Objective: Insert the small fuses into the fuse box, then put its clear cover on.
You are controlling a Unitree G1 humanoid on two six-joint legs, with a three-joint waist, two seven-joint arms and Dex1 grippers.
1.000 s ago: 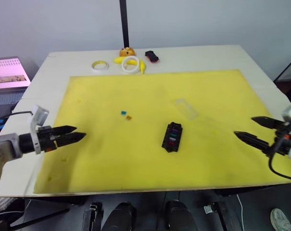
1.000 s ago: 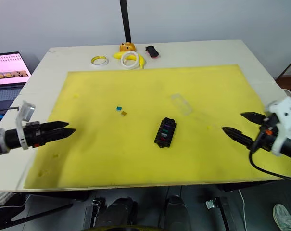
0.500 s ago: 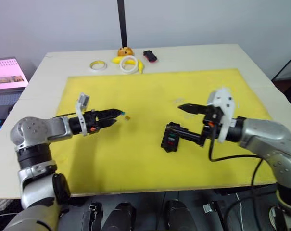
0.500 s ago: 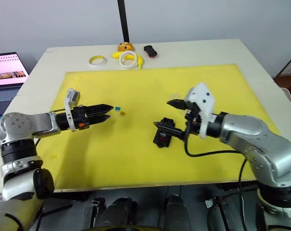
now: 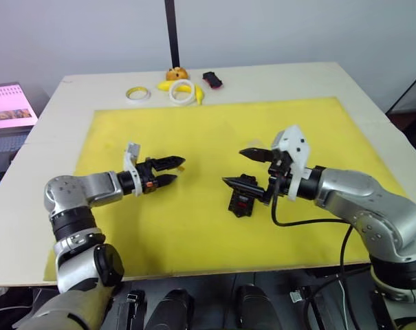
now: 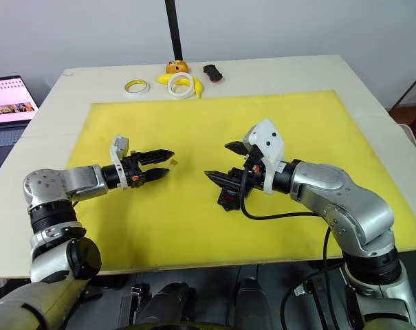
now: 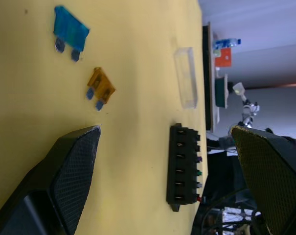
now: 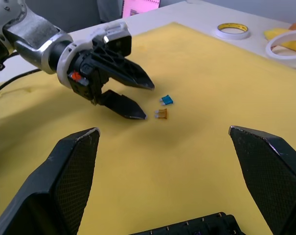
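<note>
Yellow mat (image 5: 214, 130), left gripper (image 5: 174, 172) fingers spread by orange fuse (image 7: 101, 88), right gripper (image 5: 243, 167) spread over fuse box (image 5: 242, 201)

Silver arms, black two-fingered hands

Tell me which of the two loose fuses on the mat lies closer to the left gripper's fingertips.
The orange fuse. It lies just off the tips of the left gripper, while the blue fuse sits a little farther out, beyond it.
</note>
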